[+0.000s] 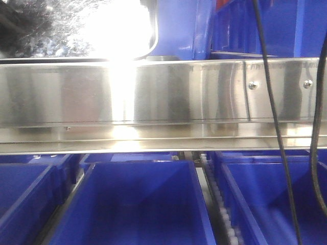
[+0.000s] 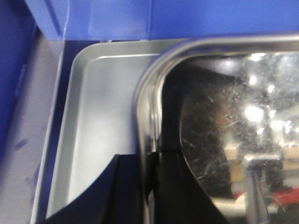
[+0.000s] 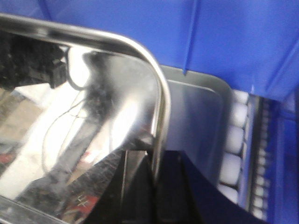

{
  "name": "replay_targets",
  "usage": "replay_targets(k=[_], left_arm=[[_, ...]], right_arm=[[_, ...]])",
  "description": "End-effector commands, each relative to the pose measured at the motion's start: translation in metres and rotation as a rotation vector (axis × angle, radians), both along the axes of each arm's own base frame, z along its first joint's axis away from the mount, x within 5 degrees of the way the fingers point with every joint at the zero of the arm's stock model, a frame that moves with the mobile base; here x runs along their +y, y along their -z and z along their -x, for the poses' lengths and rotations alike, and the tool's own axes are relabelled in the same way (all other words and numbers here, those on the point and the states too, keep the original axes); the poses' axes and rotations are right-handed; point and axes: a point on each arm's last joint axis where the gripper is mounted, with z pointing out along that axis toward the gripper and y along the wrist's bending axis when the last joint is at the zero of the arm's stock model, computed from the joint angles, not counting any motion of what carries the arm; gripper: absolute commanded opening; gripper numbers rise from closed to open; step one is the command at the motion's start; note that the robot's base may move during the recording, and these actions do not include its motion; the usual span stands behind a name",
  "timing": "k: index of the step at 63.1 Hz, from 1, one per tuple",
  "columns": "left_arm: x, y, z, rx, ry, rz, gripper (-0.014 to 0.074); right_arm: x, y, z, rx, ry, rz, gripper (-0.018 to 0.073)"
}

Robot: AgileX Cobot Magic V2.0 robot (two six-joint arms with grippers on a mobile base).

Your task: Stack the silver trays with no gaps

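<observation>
Here, the left pincer [image 2: 148, 161] is clamped on the thin flared rim of the upper silver tray [image 2: 233, 116], a shallow, mirror-bright stainless-steel pan. One black finger sits inside the rim and one outside. To the left of the pincer and ahead of it lies the lower silver tray [image 2: 103, 116], a second shallow steel pan with a dull floor and a rounded corner. The upper tray's corner overlaps it, offset to one side; whether the two touch cannot be told. A blue plastic bin wall [image 2: 163, 18] rises ahead of the pincer.

At the other end, the right pincer [image 3: 156, 156] grips the same upper silver tray [image 3: 93, 107] by its rim. To that pincer's right, the lower silver tray [image 3: 196, 121] shows past the edge, with a row of white rollers [image 3: 232, 140] just beyond it.

In the front view, a long brushed-steel panel with screw heads [image 1: 153, 92] spans the scene above deep blue plastic bins [image 1: 138, 204], crossed by black cables [image 1: 271, 127].
</observation>
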Motion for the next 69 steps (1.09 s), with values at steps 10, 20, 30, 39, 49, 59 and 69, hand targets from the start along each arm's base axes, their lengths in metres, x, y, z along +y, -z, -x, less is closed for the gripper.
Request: replay_targets(k=[10,20,30,39,49,59,69], left_arm=[[0.009,-0.003,-0.001,-0.016,-0.012,-0.064,0.0287],[0.009,-0.003,-0.002,-0.018,-0.011,-0.064,0.0321],[0.008,-0.004,-0.002,-0.025,-0.009,-0.062,0.0319],[0.006,-0.004,-0.003,-0.036,-0.004,-0.037,0.0256],[0.0,-0.008,-0.002,-0.067,0.008,0.057,-0.0039],[-0.001,-0.026,0.005,-0.186,0.031,0.101,0.0006],[0.003,-0.061,0.027,-0.391,0.063,0.147,0.0005]], right_arm=[[-0.005,-0.009,0.0,-0.07,-0.02,0.047,0.02],[-0.005,-0.009,0.0,-0.065,-0.015,0.054,0.0321],[-0.006,-0.008,0.0,-0.063,-0.013,0.057,0.024],[-0.006,-0.008,0.0,-0.06,-0.01,0.06,0.0127],[-0.008,-0.009,0.001,-0.053,-0.002,0.067,-0.0098],[-0.011,-0.022,0.007,-0.097,-0.015,0.031,-0.0073],[-0.022,-0.054,0.018,-0.241,-0.055,-0.017,-0.0081]])
